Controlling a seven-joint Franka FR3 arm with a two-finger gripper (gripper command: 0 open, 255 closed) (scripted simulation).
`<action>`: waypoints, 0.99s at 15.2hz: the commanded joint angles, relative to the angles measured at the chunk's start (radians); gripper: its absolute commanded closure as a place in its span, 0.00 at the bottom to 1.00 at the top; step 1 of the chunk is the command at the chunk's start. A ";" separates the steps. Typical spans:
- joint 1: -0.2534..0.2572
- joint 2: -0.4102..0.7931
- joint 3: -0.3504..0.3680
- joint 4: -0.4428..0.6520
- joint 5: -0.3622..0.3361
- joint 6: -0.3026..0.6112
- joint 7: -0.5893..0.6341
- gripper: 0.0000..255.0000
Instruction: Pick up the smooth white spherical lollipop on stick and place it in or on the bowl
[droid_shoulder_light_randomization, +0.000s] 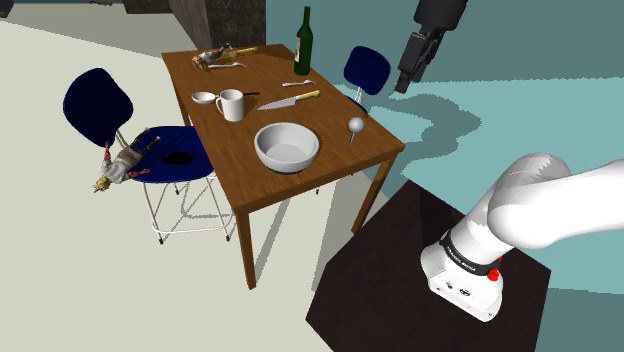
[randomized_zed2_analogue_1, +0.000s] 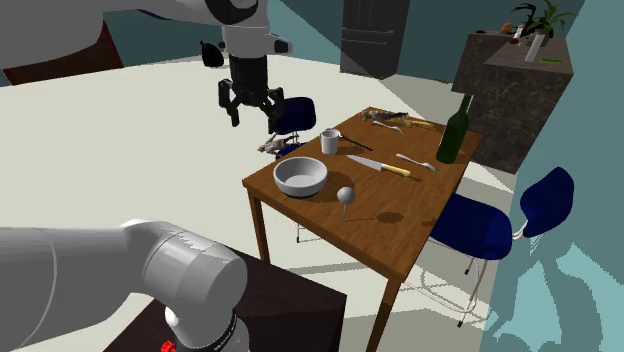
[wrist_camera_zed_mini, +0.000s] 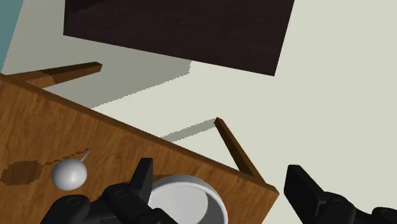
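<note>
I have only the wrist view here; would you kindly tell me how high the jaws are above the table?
Observer: High. In the shoulder view the jaws hang open well above the table, touching nothing.
Operator: Thank you. What else stands on it, past what I can see?
Observer: A white mug, with a knife beside it and a dark bottle towards the end far from the stand.
Operator: And how do the task's two things lie?
Observer: The shoulder view shows the lollipop apart from the bowl, with bare wood between them.
</note>
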 joint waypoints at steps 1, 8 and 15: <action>0.000 0.000 0.000 0.000 0.000 0.000 0.000 0.00; -0.029 0.179 -0.062 -0.023 -0.065 0.161 -0.103 0.00; -0.057 0.400 -0.119 0.015 -0.115 0.309 -0.193 0.00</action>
